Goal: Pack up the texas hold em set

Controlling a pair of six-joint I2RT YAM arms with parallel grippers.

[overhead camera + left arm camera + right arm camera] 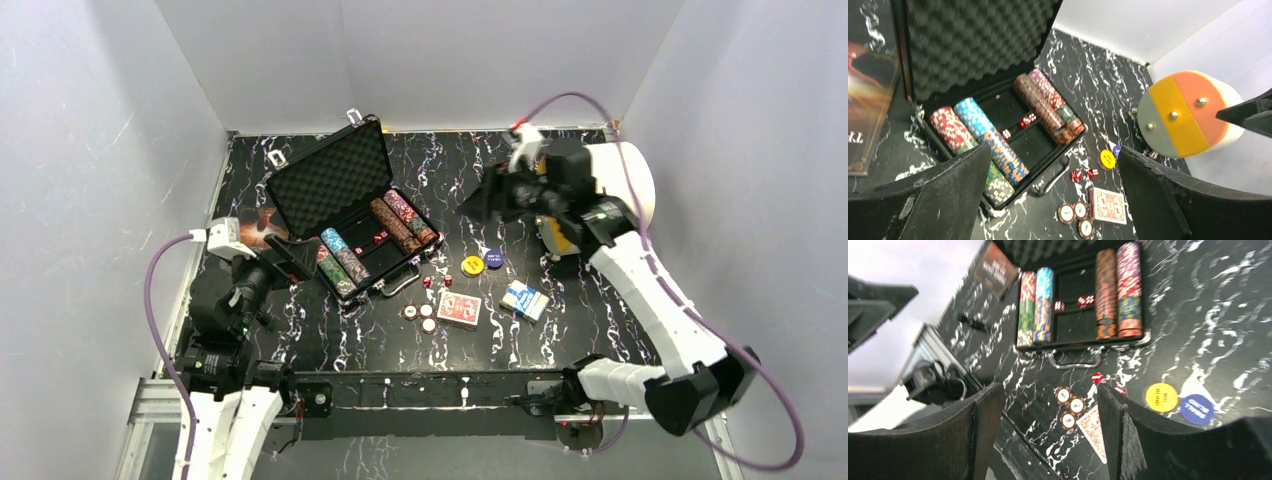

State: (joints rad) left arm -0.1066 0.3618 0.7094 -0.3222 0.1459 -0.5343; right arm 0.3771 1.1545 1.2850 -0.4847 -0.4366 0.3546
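Hovering wide and empty at 8 o'clock of the open black foam-lined hard case (330, 180), the left end effector (288, 258) could shove it; flat striped poker chips (420, 315) at its 5 o'clock may slip; the right end effector (485, 200), parted and empty, crowds the white cylinder (630, 180).

The blue round button (1196, 408) says SMALL BLIND, upside down in the right wrist view; the yellow button (1161, 397) beside it looks like BIG BLIND, kinda blurry; the three loose chips (1068, 420) each show 100; the booklet (995, 271) lettering is too smeared to read
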